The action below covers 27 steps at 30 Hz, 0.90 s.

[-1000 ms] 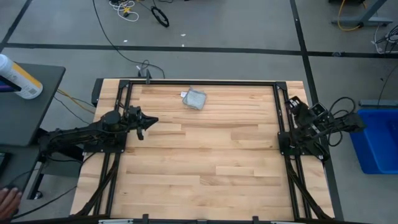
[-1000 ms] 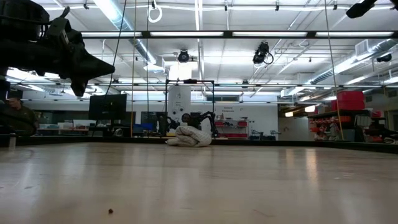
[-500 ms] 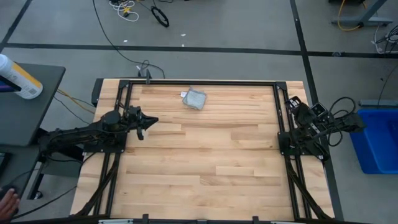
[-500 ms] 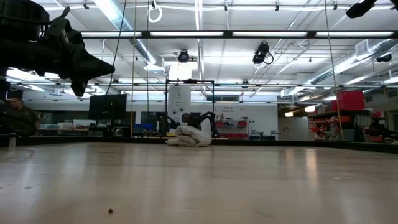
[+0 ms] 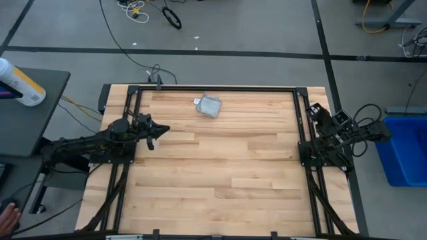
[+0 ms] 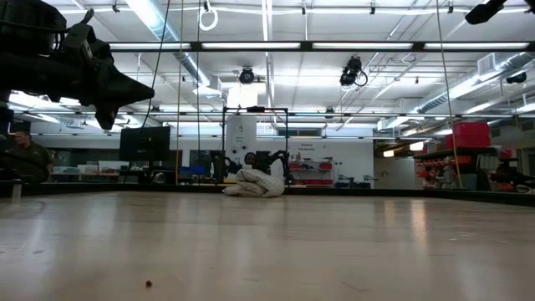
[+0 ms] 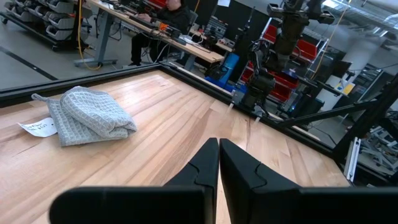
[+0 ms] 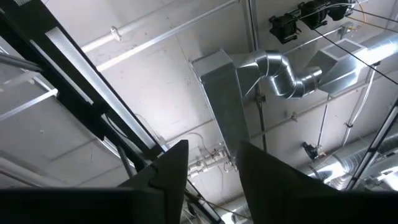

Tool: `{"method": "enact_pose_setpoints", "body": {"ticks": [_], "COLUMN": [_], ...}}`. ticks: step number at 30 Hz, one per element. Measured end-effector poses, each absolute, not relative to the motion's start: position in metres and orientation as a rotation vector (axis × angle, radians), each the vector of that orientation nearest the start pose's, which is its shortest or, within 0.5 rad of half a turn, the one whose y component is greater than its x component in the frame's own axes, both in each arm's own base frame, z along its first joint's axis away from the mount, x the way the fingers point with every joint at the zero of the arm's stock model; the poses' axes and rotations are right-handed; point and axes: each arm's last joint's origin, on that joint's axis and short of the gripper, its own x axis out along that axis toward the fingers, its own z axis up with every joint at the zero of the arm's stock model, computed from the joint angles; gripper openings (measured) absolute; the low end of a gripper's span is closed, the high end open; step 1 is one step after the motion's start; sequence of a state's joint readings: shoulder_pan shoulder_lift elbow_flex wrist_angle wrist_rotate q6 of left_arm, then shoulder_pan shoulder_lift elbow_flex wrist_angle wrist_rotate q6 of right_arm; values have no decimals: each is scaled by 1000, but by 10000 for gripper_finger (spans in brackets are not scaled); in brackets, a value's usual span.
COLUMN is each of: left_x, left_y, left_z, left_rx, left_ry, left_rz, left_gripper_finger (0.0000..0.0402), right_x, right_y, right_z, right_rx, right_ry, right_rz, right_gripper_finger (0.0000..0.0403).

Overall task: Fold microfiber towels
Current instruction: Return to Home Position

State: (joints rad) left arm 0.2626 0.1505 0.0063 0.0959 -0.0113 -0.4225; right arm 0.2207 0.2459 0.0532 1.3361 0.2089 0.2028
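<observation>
Honestly, not much has changed over the last second. Both arms sit exactly where they were, and the towel hasn't budged. I read that as the folding being finished and the robot pretty much settled into its rest pose, so there's little left of the job.

The towel [image 5: 209, 107] lies as a small folded bundle near the far edge of the table [image 5: 233, 167], a bit left of centre and well apart from both grippers. Its white tag [image 7: 37, 126] pokes out flat on the wood right beside it. Going by the left wrist view, the fold looks lumpy rather than crisp.

The left gripper [image 5: 157, 131] hovers over the left side of the table, pointing inward, fingers pressed together with nothing between them. The right gripper [image 5: 313, 110] is tucked back at the right edge, aimed up at the ceiling, fingers parted and empty.

Counts: 1 towel, 1 tag, 2 arms, 2 grippers. Off the table — 1 blue bin [image 5: 403, 150] on the right, 1 white bottle [image 5: 20, 83] on a side table [image 5: 47, 113] at left, and 1 person's hand [image 5: 8, 215] at the lower left corner.
</observation>
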Motion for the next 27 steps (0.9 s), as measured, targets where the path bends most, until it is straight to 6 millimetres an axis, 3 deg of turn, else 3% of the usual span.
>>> {"method": "enact_pose_setpoints", "body": {"ticks": [14, 27], "left_x": [103, 103], "left_y": [28, 28], "left_z": [163, 163], "left_rx": [-426, -426], "left_ry": [-11, -11], "left_rz": [280, 280], "left_gripper_finger": [18, 18], "right_x": [56, 56], "right_y": [6, 6], "right_z": [267, 267], "right_rx": [425, 425], "right_ry": [-1117, -1117], "right_rz": [124, 124], "right_gripper_finger": [213, 251]}}
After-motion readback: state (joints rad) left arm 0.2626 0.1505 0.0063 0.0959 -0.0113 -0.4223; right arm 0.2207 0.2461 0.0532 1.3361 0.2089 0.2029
